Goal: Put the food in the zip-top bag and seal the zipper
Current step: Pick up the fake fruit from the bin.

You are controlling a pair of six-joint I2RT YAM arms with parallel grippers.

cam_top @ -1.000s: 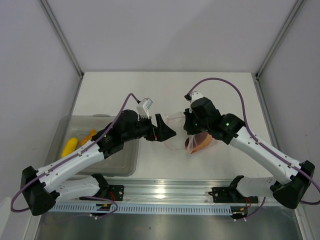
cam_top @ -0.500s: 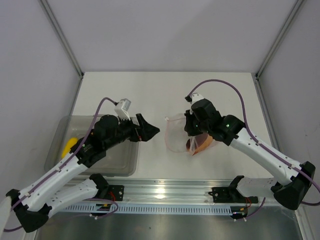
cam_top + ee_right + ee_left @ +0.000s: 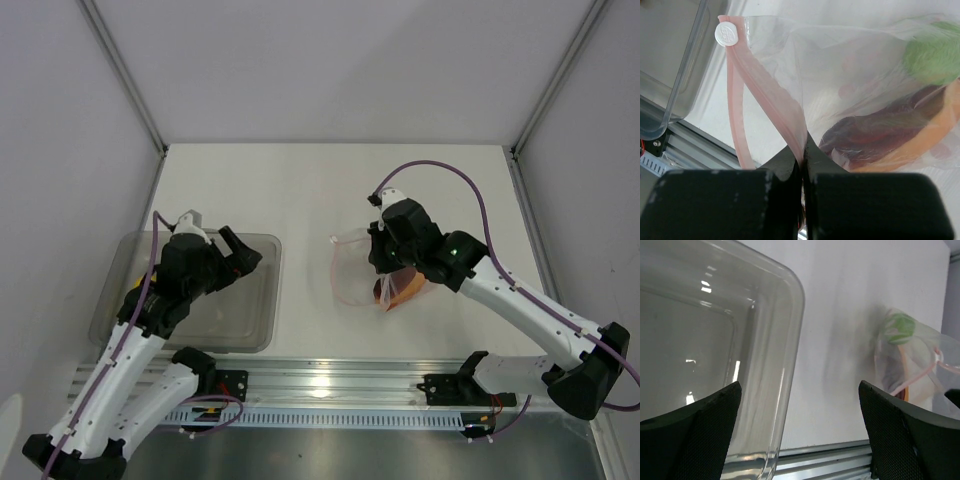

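1. We see the right gripper (image 3: pixel 802 161) clenched on the zip-top bag (image 3: pixel 349 268), its jaws pressed tight together on the pinkish zipper (image 3: pixel 767 107) at the bag's mouth edge.
2. The bag lies on the white counter (image 3: pixel 320 190), right of centre, directly under the right gripper and apart from the grey translucent bin (image 3: pixel 255 325).
3. Through the clear plastic we make out a curved dark-red and orange slice (image 3: pixel 890 137) inside the bag, with a small lime-green fruit (image 3: pixel 932 52) just beside it.
4. A round white tab (image 3: pixel 726 34) sits at one end of the zipper, away from the jaws. From it two pink strips run apart from each other, so that stretch of the mouth gapes.
5. The left gripper (image 3: pixel 243 252) is released, its jaws spread wide and grasping nothing. It hangs over the bin's right side, with the bin's rounded corner below it in the left wrist view.
6. The bin rests on the left of the counter, next to the metal rail (image 3: pixel 330 380) at the near edge. The left arm covers much of its inside, so we cannot tell what it holds.
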